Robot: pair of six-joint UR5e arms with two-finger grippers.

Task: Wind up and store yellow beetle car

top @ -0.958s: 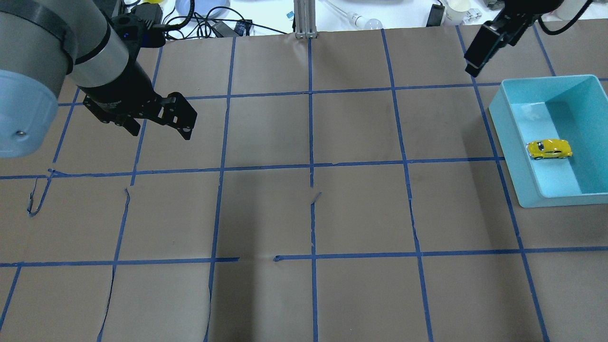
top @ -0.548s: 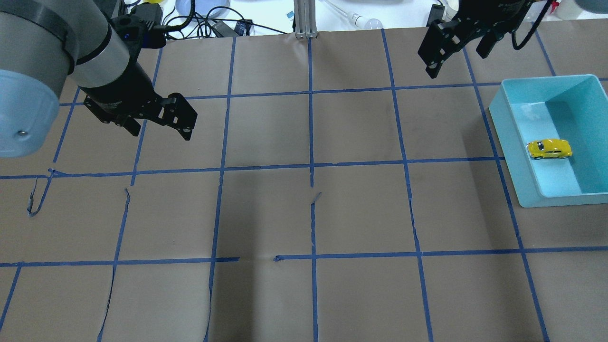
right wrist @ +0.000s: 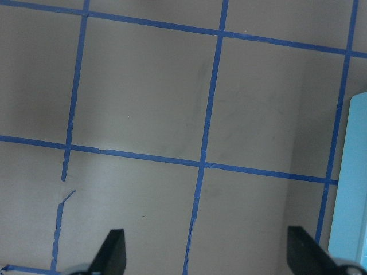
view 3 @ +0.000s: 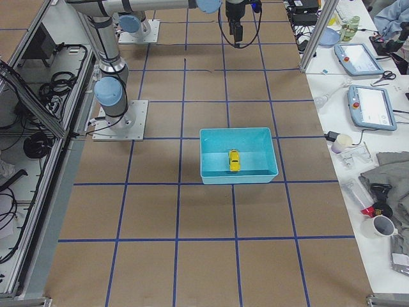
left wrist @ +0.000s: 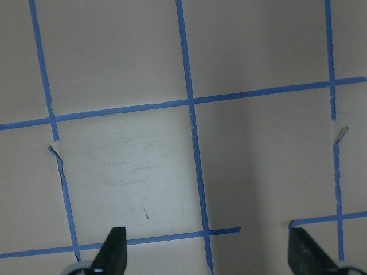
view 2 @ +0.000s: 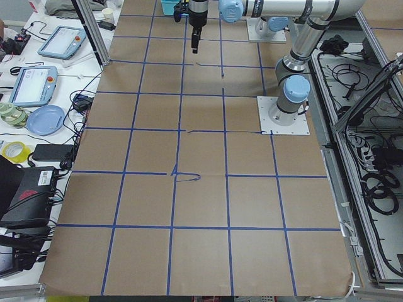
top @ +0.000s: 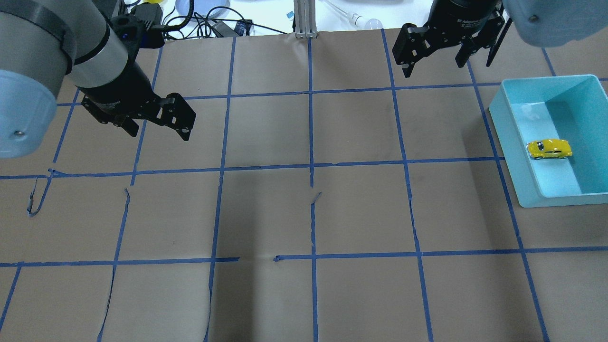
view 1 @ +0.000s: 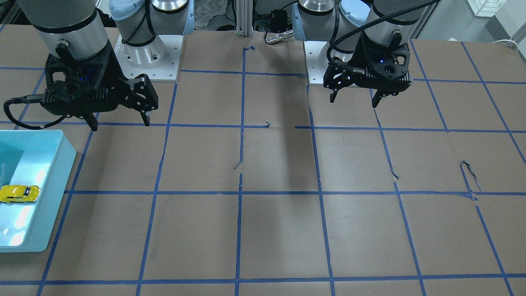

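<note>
The yellow beetle car [top: 549, 148] lies inside the teal bin [top: 496, 114] at the table's right side. It also shows in the front-facing view [view 1: 19, 193] and the right-side view [view 3: 234, 160]. My right gripper [top: 433, 66] is open and empty, hovering over the far part of the table, left of the bin and well apart from the car. My left gripper [top: 158, 130] is open and empty above the table's left part. Both wrist views show only taped brown paper between the open fingertips [left wrist: 114, 249] [right wrist: 114, 249].
The table is covered in brown paper with a blue tape grid, torn in places [top: 33, 202]. Cables and clutter lie beyond the far edge [top: 199, 21]. A metal post [top: 304, 19] stands at the far middle. The bin's edge shows in the right wrist view [right wrist: 352, 189].
My right arm has swung left, away from the bin's far corner toward the far middle, and its gripper has turned. The left arm has barely moved. The car has stayed in the bin.
</note>
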